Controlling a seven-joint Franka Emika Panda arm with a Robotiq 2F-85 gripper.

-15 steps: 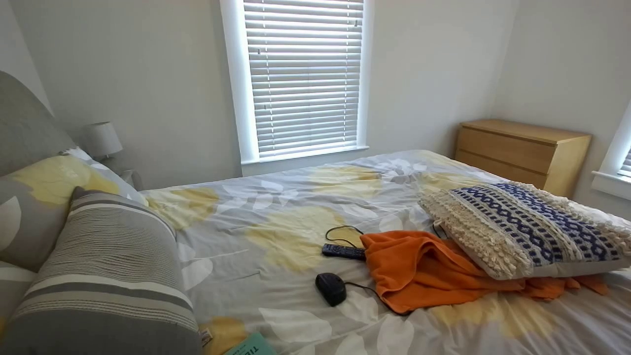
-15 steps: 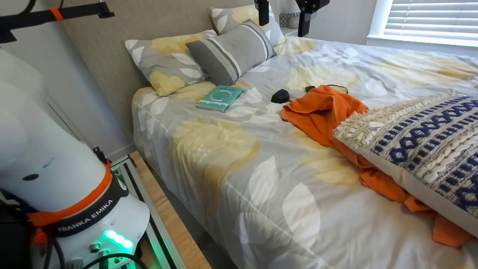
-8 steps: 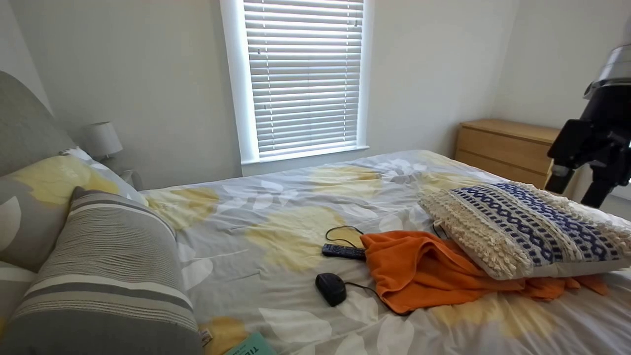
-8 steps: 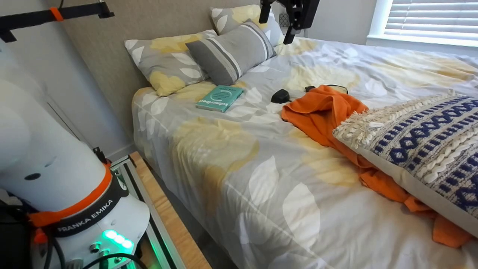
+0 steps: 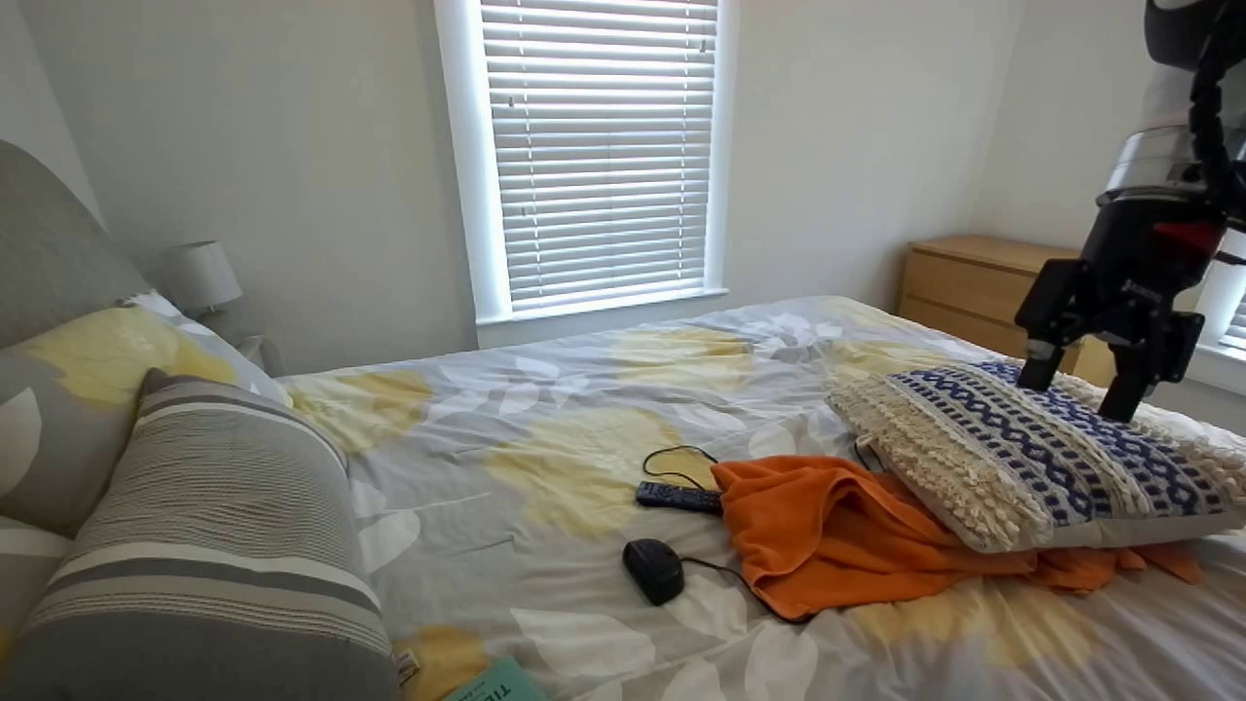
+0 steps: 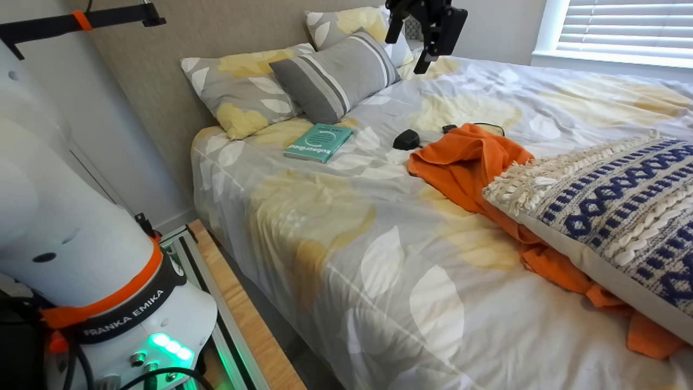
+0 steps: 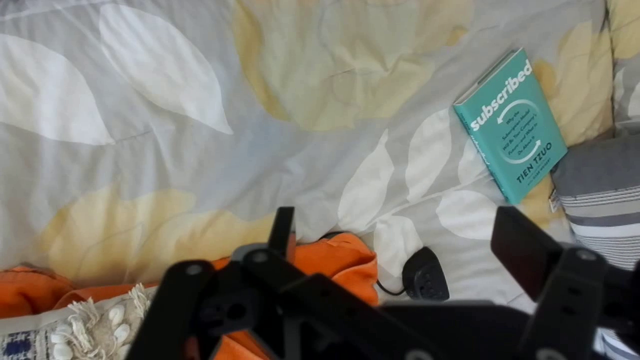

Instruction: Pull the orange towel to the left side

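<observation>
The orange towel lies crumpled on the bed in both exterior views. Part of it is hidden under a patterned cushion. In the wrist view the towel is partly covered by the gripper's left finger. My gripper is open and empty, with its fingers pointing down. It hangs in the air above the bed, apart from the towel. It also shows at the top of an exterior view. In the wrist view the fingertips are wide apart with nothing held between them.
A black computer mouse with a cable lies beside the towel. A black remote touches its edge. A teal book lies near a grey striped pillow. The fringed cushion also shows in the wrist view.
My gripper has entered an exterior view from the right and moved left and down. In an exterior view it has sunk slightly. The towel and other objects have not moved.
</observation>
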